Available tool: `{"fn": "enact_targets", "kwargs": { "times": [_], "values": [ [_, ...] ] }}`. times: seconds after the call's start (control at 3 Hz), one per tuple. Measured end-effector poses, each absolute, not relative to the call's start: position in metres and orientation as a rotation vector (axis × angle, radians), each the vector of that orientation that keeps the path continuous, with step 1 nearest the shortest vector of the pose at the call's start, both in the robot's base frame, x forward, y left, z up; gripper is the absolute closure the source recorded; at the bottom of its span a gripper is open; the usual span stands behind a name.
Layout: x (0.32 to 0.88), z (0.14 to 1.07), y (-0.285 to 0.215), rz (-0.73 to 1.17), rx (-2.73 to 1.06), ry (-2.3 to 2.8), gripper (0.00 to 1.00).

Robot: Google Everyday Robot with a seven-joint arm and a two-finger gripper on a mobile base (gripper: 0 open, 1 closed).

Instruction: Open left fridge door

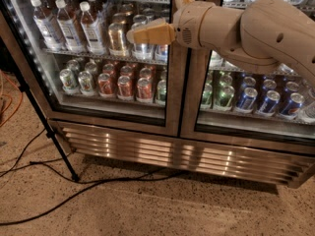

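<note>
Speckled floor (147, 200), black cables (59, 181) trailing at left. Left fridge door (98, 63) is shut, bottles and cans behind its glass. Tool (133, 35) hovers before that door's right side, pointing left — likely lining up on the edge. Holds nothing; wide open. Right door (246, 127) shut too.

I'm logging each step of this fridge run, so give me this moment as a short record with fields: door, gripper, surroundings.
left fridge door: closed, flush with the right door at the centre seam
gripper: in front of the left door's glass near its right edge, at upper-shelf height, pointing left
contact: cannot tell whether it touches the glass
behind left glass: bottles above, cans below
behind right glass: green and blue cans
floor: black cable in front of the vent grille
</note>
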State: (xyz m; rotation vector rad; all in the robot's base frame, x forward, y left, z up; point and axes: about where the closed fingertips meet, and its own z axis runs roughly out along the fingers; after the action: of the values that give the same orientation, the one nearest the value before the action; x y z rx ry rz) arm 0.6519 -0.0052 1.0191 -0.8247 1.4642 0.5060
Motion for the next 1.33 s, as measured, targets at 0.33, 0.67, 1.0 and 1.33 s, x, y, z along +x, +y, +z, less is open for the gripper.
{"fn": "enact_targets", "kwargs": {
  "times": [0.33, 0.67, 1.0, 1.33],
  "values": [
    [0.656, 1.010, -0.026, 0.436, -0.784, 1.510, 0.00],
    [0.655, 0.994, -0.050, 0.363, -0.751, 1.576, 0.00],
    [0.654, 0.984, -0.066, 0.307, -0.738, 1.618, 0.00],
    [0.654, 0.984, -0.066, 0.307, -0.738, 1.618, 0.00]
  ]
}}
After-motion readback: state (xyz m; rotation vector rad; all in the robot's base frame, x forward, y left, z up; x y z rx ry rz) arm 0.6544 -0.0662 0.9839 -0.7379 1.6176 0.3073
